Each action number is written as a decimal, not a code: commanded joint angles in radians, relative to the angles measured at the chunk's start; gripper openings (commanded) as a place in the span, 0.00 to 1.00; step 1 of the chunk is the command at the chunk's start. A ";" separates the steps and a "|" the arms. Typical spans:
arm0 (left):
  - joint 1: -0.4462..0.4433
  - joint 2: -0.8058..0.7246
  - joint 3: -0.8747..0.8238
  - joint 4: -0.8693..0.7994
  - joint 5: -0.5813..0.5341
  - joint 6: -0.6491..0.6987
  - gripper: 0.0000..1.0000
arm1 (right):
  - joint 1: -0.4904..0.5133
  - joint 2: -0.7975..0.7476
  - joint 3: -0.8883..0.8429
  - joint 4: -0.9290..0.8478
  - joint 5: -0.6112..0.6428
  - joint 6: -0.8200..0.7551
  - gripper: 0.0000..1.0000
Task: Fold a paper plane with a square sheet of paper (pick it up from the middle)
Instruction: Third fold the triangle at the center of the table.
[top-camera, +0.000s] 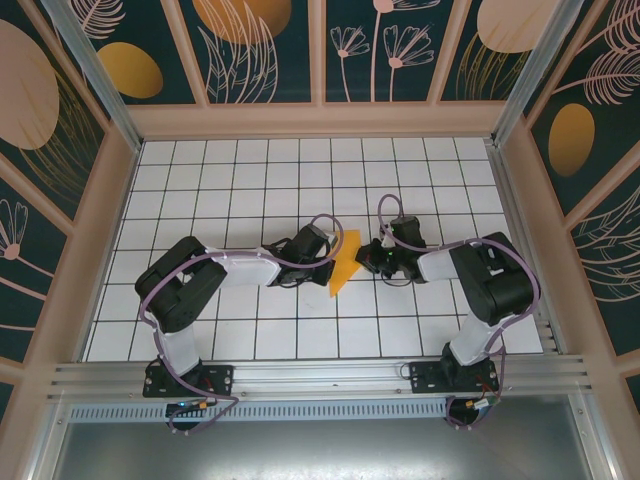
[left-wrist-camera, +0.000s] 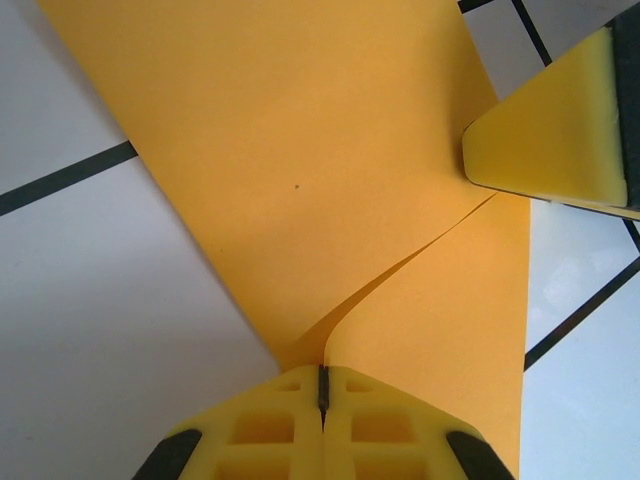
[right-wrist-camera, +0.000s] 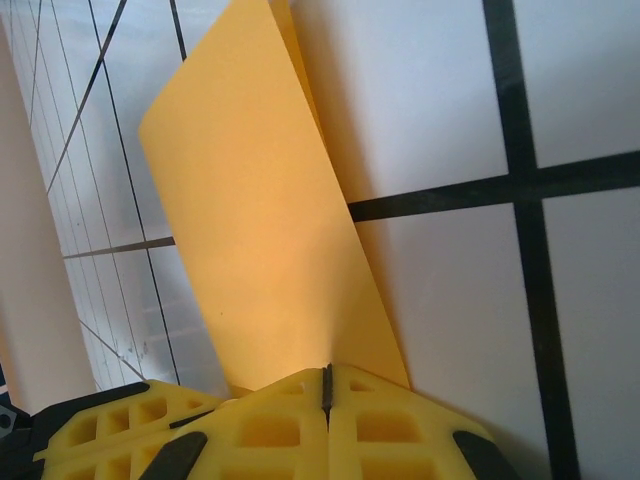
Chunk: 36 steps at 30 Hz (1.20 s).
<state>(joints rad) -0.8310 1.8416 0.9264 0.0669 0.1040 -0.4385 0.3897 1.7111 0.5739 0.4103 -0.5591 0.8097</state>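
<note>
I logged the left arm (top-camera: 185, 290) and right arm (top-camera: 495, 280) as black joint housings with white links (lilac cables (top-camera: 381, 212) trailing along each); fingers (left-wrist-camera: 265, 430) were yellow lattice mouldings with black inserts.

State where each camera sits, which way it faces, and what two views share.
Top external: above and behind the arms, looking down at the table; both arms, left gripper and right gripper show.
Left wrist: on the left arm, facing along its shut fingers at the sheet of paper.
Right wrist: on the right arm, facing along its shut fingers at that sheet.
Shared: the sheet, in all views.
</note>
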 joint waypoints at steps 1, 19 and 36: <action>-0.005 0.060 -0.017 -0.090 0.014 0.009 0.00 | 0.001 -0.009 -0.003 -0.048 0.020 -0.023 0.01; -0.005 -0.060 -0.015 -0.137 0.000 0.019 0.17 | 0.013 0.175 0.308 -0.289 0.027 -0.189 0.04; -0.008 -0.371 -0.167 0.050 0.206 -0.210 0.18 | 0.143 -0.150 0.107 -0.259 0.273 0.073 0.09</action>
<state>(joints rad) -0.8318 1.4578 0.7887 0.0154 0.1345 -0.5823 0.5320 1.6291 0.6678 0.2001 -0.3538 0.8619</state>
